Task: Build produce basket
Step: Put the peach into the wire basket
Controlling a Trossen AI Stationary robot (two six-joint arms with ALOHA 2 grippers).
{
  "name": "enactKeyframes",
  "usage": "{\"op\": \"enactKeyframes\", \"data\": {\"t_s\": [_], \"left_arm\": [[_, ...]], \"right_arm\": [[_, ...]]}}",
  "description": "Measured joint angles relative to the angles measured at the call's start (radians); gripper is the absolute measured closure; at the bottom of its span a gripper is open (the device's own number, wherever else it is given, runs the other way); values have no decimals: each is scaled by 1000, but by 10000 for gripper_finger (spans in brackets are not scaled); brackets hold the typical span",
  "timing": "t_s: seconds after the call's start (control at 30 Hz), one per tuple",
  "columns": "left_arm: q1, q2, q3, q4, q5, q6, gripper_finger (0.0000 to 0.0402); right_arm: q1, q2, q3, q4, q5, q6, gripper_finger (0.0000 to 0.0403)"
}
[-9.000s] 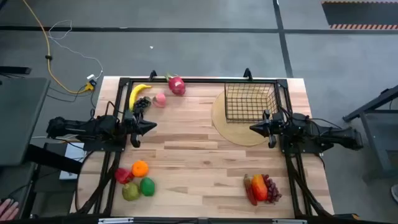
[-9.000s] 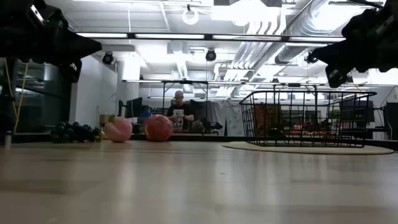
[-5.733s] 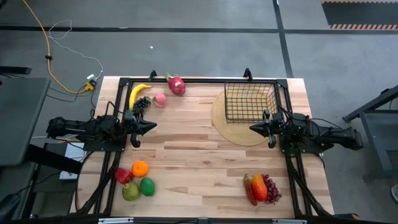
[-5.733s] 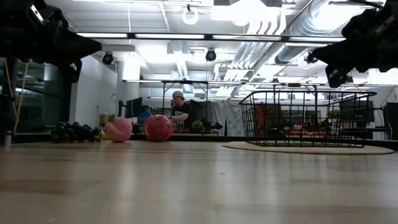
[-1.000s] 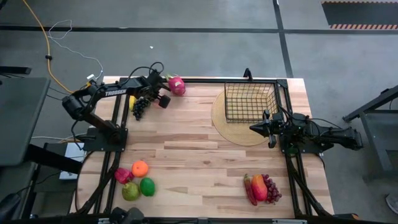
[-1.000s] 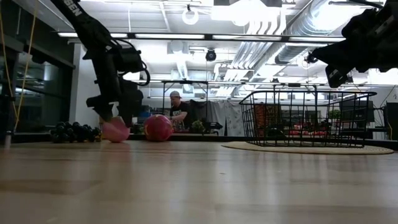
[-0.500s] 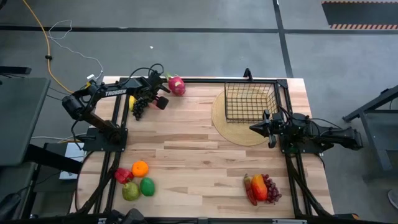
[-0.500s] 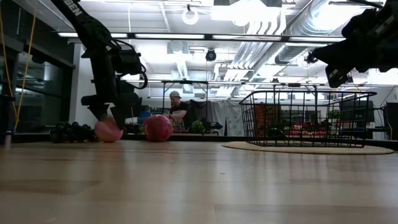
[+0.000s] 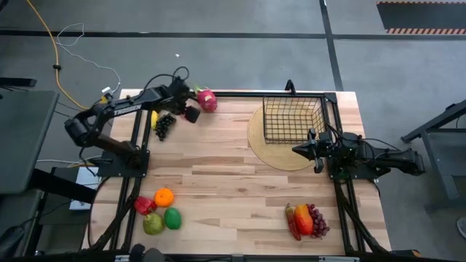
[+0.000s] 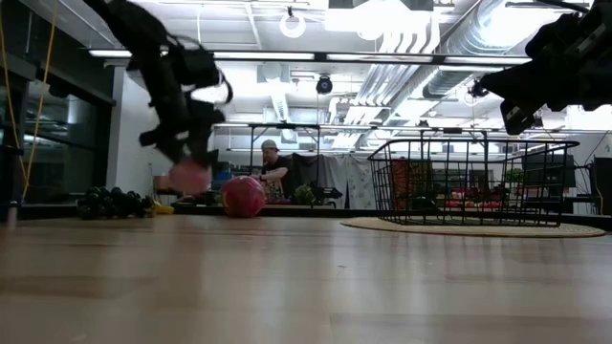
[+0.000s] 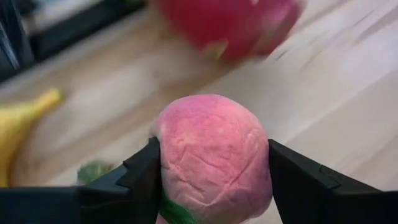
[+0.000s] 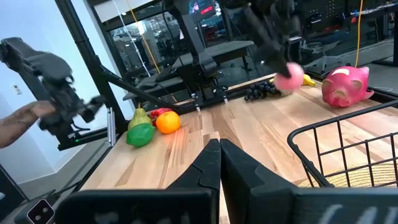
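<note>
My left gripper (image 9: 189, 113) is at the table's far left, shut on a pink peach (image 11: 214, 155) that hangs just above the wood in the low view (image 10: 194, 177). Next to it a pink dragon fruit (image 9: 207, 100) rests on the table. Dark grapes (image 9: 164, 125) and a yellow banana (image 11: 18, 124) lie on the peach's left. The black wire basket (image 9: 293, 118) stands on a tan round disc (image 9: 277, 156) at the far right. My right gripper (image 9: 295, 151) is shut, with nothing in it, just near of the basket. My left gripper pinches the peach between its two fingers (image 11: 144, 177), one on each of two opposite sides (image 11: 171, 155). The fingers come from above, pointing down. The peach is lifted clear of the table, a green leaf showing at its base.
At the near left lie an orange (image 9: 164, 197), a red pepper (image 9: 145, 206), a green pear (image 9: 152, 223) and another green fruit (image 9: 172, 218). A pile with red grapes (image 9: 306, 220) lies near right. A person's hand (image 12: 25, 115) shows beyond the table's near edge.
My left gripper has shut on the peach, which was resting on the table between its open fingers, and has risen with it. The peach now hangs clear of the wood, a little nearer the dragon fruit.
</note>
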Motion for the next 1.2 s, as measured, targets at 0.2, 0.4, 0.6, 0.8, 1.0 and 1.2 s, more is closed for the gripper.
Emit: {"op": "enactKeyframes", "data": {"t_s": [0.2, 0.4, 0.6, 0.8, 1.0, 1.2], "left_arm": [[-111, -108, 33, 234, 109, 26, 171], [-275, -98, 34, 641, 198, 11, 171], [-416, 72, 34, 1051, 202, 10, 170], [-451, 325, 162, 1190, 201, -41, 170], [-473, 543, 446, 930, 178, 51, 170], [-480, 671, 603, 785, 59, 135, 169]], "right_arm": [[0, 0, 0, 0, 0, 0, 402], [0, 0, 0, 0, 0, 0, 402], [0, 0, 0, 0, 0, 0, 402], [0, 0, 0, 0, 0, 0, 402], [0, 0, 0, 0, 0, 0, 402], [0, 0, 0, 0, 0, 0, 402]]}}
